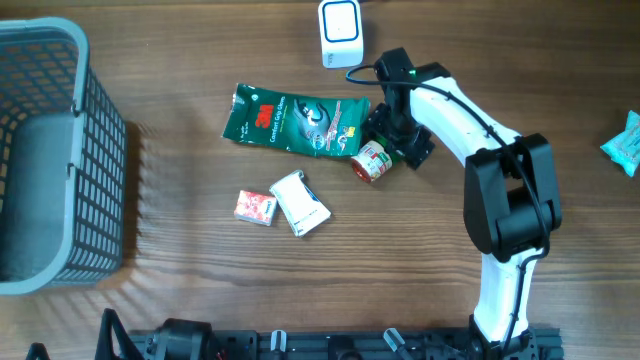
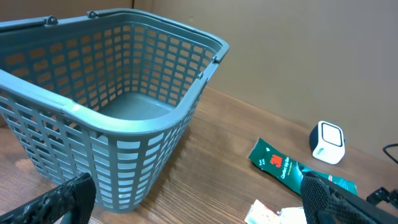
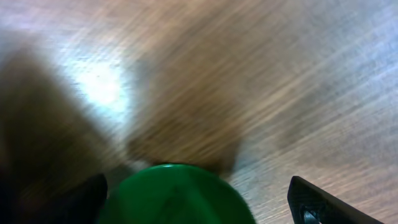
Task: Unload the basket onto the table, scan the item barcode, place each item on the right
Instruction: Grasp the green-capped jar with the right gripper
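Note:
A small jar (image 1: 372,160) with a red label and a green lid (image 3: 177,196) lies on the wooden table beside a green pouch (image 1: 295,122). My right gripper (image 1: 392,140) is down at the jar's lid end. In the right wrist view the right gripper (image 3: 199,205) is open, with the lid between the fingers: the left finger sits close to it and the right finger (image 3: 317,202) stands apart. A white scanner (image 1: 340,32) stands at the table's far edge. My left gripper (image 2: 196,208) is open and holds nothing, high over the table near the basket.
A grey plastic basket (image 1: 100,150) fills the left side of the table. A small red box (image 1: 255,207) and a white box (image 1: 300,203) lie in front of the pouch. A teal packet (image 1: 625,145) lies at the right edge.

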`<action>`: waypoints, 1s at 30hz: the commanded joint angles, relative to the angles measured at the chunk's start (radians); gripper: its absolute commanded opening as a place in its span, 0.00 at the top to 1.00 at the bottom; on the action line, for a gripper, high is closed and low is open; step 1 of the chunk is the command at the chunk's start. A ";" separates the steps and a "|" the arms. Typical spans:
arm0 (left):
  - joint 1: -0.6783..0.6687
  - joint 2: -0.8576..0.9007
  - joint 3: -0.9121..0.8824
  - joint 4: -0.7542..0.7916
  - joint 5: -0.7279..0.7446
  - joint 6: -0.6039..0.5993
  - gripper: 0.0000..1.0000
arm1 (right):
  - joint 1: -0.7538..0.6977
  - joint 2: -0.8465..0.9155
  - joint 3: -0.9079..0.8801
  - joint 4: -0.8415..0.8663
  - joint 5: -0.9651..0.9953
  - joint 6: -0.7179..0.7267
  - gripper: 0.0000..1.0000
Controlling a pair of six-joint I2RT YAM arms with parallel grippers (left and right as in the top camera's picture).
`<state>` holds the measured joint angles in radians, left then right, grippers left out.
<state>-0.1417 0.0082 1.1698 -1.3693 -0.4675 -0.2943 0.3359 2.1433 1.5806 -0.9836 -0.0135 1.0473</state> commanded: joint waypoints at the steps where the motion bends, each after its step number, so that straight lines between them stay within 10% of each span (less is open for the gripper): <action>1: 0.007 -0.003 -0.001 0.002 -0.006 0.002 0.00 | -0.003 0.013 -0.060 0.053 0.018 0.105 0.08; 11: 0.007 -0.003 -0.001 0.002 -0.006 0.002 0.00 | -0.010 0.013 -0.060 0.108 0.062 -0.024 0.41; 30: 0.007 -0.003 -0.001 0.002 -0.006 0.002 0.00 | -0.015 -0.161 0.091 0.121 0.459 -0.521 0.45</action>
<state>-0.1417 0.0082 1.1698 -1.3693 -0.4675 -0.2947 0.3256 2.0033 1.6501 -0.8883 0.3264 0.5503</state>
